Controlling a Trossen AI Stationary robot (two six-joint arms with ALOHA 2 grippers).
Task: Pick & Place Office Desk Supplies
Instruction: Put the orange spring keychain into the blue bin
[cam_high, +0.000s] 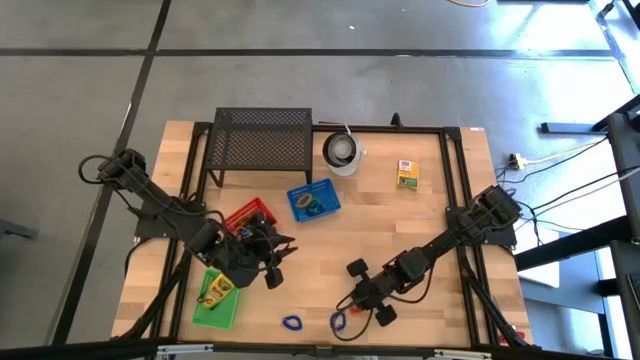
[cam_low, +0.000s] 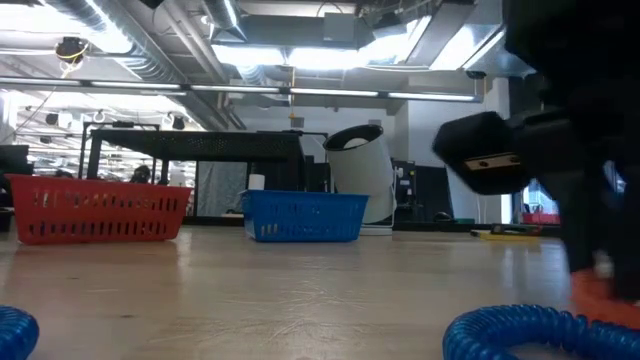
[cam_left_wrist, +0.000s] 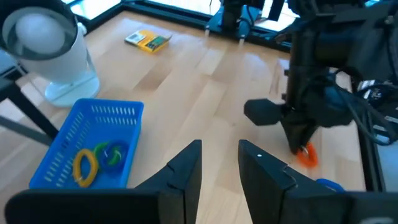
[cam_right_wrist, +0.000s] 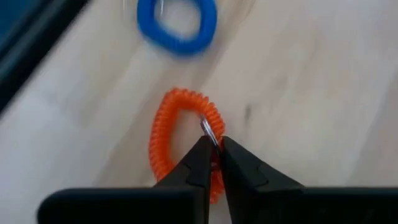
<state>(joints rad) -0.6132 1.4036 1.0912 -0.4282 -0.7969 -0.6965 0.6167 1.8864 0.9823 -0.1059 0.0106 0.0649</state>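
Open wood runs across the table's middle (cam_high: 400, 225), between the blue basket (cam_high: 313, 202) and the yellow-and-green box (cam_high: 406, 174), with room to pass there. Far edge is blocked by the black mesh stand (cam_high: 262, 140) and the white desk lamp just beside it; the red basket (cam_high: 250, 216) and green basket (cam_high: 216, 297) crowd the left side around the left gripper (cam_high: 272, 262). Near edge: right gripper (cam_high: 357, 300) is down on an orange loop (cam_right_wrist: 168, 140), with two blue loops (cam_high: 291, 323) lying close by.

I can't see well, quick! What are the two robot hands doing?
Left gripper: open, holding nothing, above the table.
Right gripper: shut on the orange loop on the table.
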